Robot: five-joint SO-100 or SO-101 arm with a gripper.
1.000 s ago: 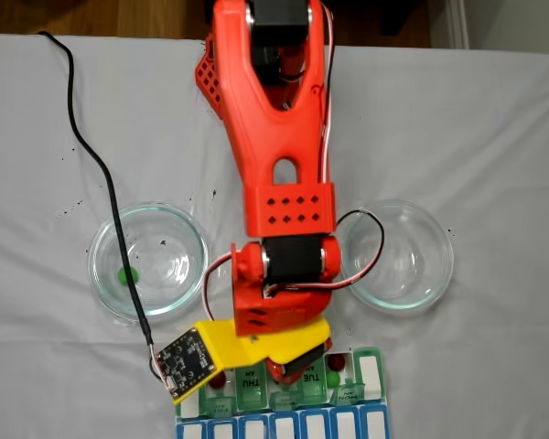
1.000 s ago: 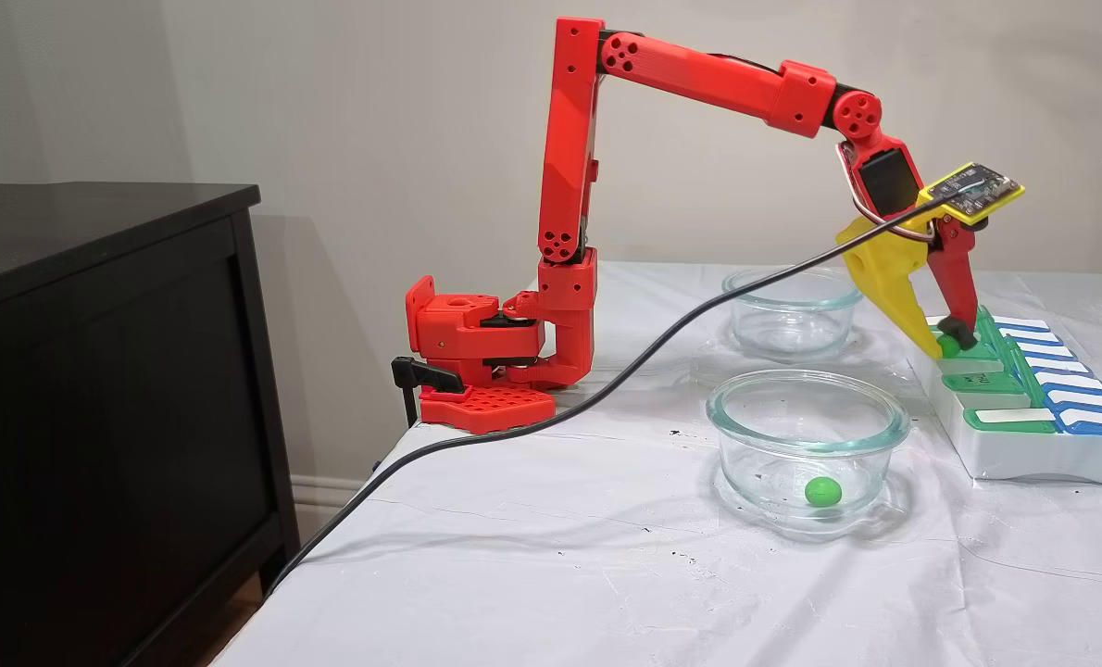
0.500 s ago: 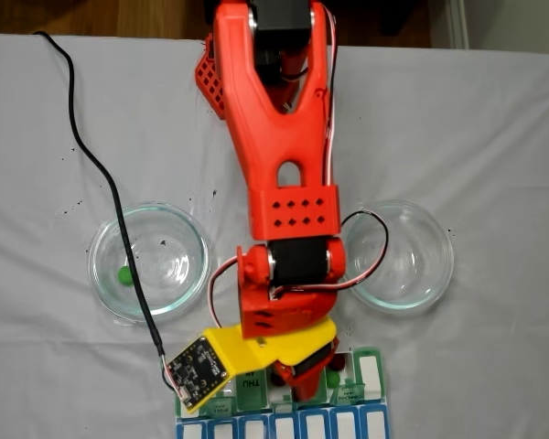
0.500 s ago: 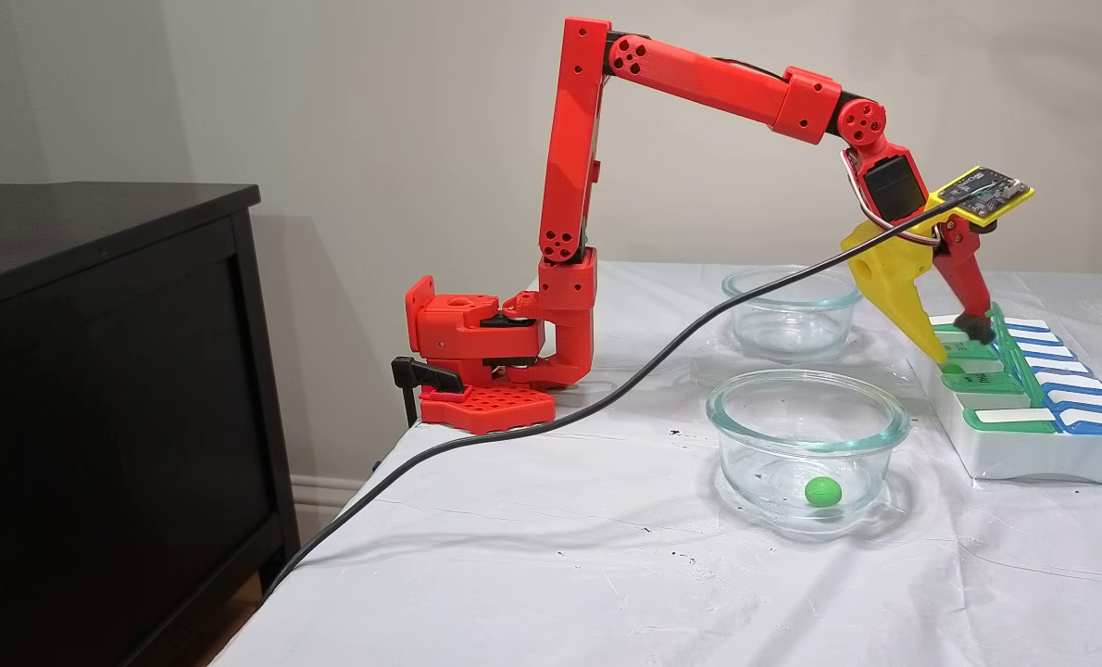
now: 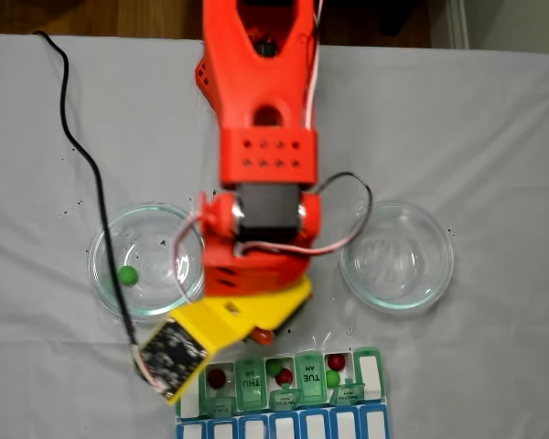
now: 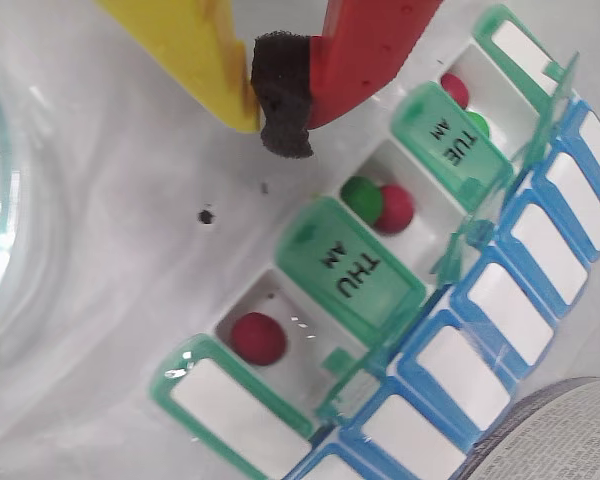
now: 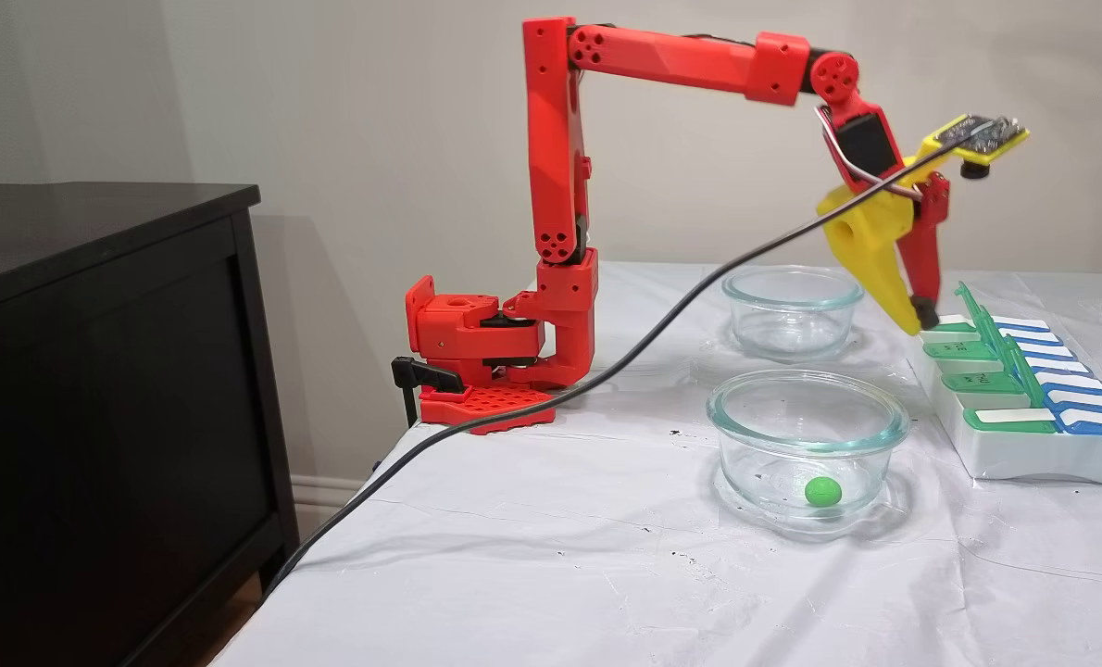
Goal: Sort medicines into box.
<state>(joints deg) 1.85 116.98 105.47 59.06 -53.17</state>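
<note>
We read THU AM and TUE AM on the green lids of the box (image 6: 380, 330), which sits at the near edge of the white cloth (image 5: 494, 137) in a fixed view; red and green balls (image 6: 378, 203) lie in its open compartments. The gripper (image 6: 280, 95) hangs above, jaws closed and empty. One green ball (image 7: 821, 491) lies in the left bowl (image 5: 105, 274).

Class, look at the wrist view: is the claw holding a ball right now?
No: the claw is shut with nothing but its black pad between the fingers.
</note>
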